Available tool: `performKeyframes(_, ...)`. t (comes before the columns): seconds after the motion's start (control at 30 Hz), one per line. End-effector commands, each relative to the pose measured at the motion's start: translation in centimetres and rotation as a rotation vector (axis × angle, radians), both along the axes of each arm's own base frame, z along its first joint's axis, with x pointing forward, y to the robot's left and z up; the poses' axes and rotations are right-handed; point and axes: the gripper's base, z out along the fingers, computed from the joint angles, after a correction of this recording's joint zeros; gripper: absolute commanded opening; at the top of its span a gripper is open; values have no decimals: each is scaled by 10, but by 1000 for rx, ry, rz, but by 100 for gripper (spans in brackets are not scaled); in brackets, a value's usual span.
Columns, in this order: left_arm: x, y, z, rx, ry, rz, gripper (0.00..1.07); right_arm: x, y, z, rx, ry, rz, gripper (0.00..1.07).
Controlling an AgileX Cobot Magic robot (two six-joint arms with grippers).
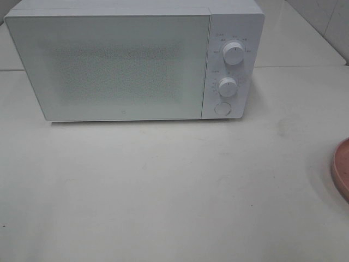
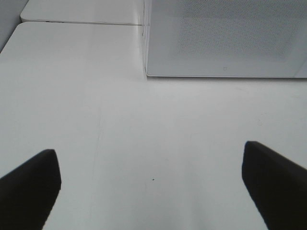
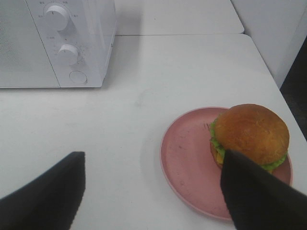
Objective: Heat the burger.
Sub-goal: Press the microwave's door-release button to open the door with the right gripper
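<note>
The burger [image 3: 250,133], with a golden-brown bun and green lettuce, sits on a round pink plate [image 3: 187,158] in the right wrist view. My right gripper [image 3: 153,191] is open and empty, its dark fingers [image 3: 45,194] spread wide above the table, one finger overlapping the burger's near edge in the picture. In the exterior high view only the plate's rim [image 1: 341,169] shows at the right edge; the burger is out of that view. The white microwave [image 1: 131,60] stands at the back with its door shut. My left gripper [image 2: 151,187] is open and empty over bare table.
The microwave's panel has two round knobs [image 1: 233,53] and a round button [image 1: 222,108] on its right side. The white table [image 1: 163,191] has a seam behind the microwave. A white wall [image 3: 273,33] stands past the table's right edge.
</note>
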Motion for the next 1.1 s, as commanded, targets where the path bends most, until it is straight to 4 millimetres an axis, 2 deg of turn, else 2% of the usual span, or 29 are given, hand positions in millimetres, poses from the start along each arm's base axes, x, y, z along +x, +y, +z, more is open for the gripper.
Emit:
performKeyframes(0.03, -3, 0, 0, 3, -27, 3, 98, 7, 1, 6, 6, -23, -7, 75)
performKeyframes(0.3, -3, 0, 0, 3, -27, 3, 98, 36, 3, 10, 4, 17, 1, 75)
performKeyframes(0.8, -3, 0, 0, 3, -27, 3, 98, 75, 6, 14, 0, 21, 12, 75)
performKeyframes(1.1, -3, 0, 0, 3, -27, 3, 98, 110, 9, 11, -2, 27, 22, 75)
